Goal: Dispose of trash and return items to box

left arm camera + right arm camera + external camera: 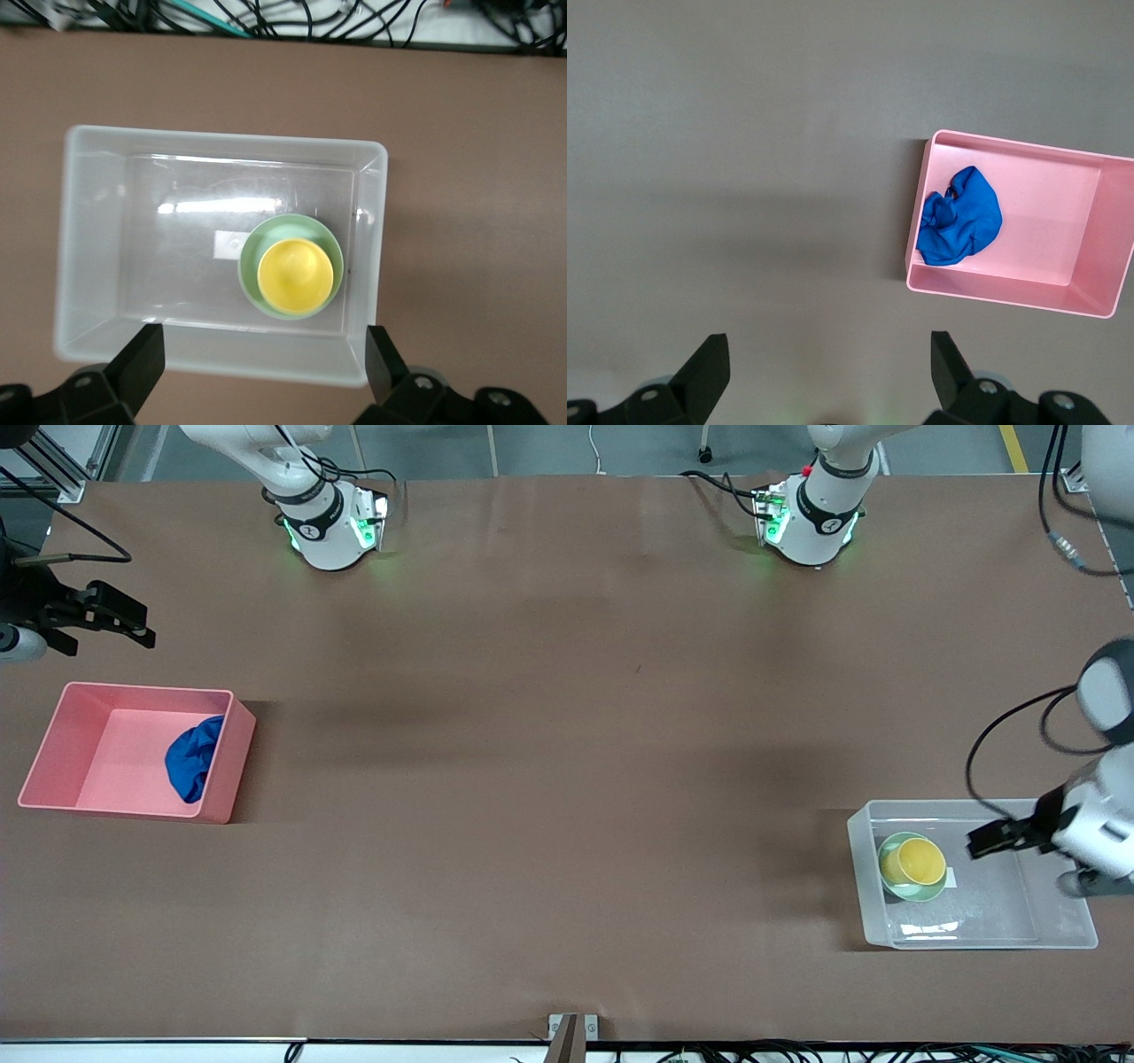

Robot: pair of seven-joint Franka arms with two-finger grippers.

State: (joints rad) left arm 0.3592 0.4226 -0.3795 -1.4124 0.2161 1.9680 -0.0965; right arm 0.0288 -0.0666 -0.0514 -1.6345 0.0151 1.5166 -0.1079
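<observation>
The deep blue cloth wad (195, 757) lies inside the pink bin (124, 753), against its wall toward the table's middle; the right wrist view shows the wad (961, 217) in the bin (1063, 230). The yellow cup (921, 859) sits nested in the mint-green bowl (886, 868) inside the clear box (1001, 903). In the left wrist view the cup (295, 274) and bowl (275, 228) rest in the box (133, 239) beside its white sticker (229, 244). My left gripper (985, 840) (263, 367) is open and empty above the box. My right gripper (146, 627) (830, 367) is open and empty over bare table beside the bin.
The brown table (567, 779) spans the view between the bin at the right arm's end and the box at the left arm's end. Both arm bases (332, 522) (811, 522) stand along the table's top edge. Cables run along the edge nearest the camera.
</observation>
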